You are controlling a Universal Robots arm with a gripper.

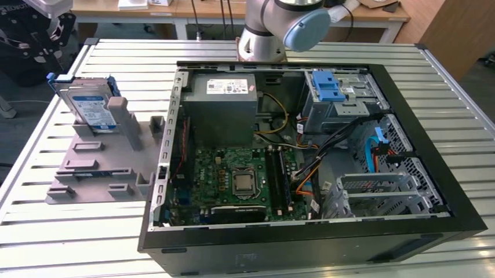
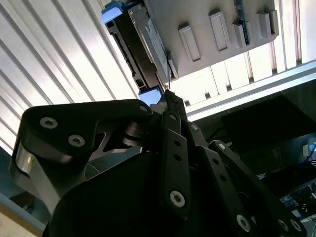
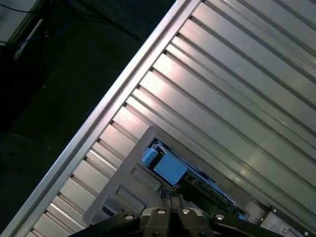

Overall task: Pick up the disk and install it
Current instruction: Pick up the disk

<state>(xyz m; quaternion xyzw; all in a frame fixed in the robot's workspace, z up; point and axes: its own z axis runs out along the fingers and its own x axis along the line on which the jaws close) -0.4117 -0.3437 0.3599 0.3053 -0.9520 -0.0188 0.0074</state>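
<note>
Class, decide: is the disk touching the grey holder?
Touching. The exterior view shows the disk standing on edge in the grey holder, against its post.

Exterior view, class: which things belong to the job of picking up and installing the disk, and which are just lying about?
Belong to the job: flat silver hard disk in blue plastic frame; grey plastic stand holding it on edge; black gripper, in the first wrist view; open black computer case.
Just there: big grey metal power supply box; green circuit board; slatted metal table.
</note>
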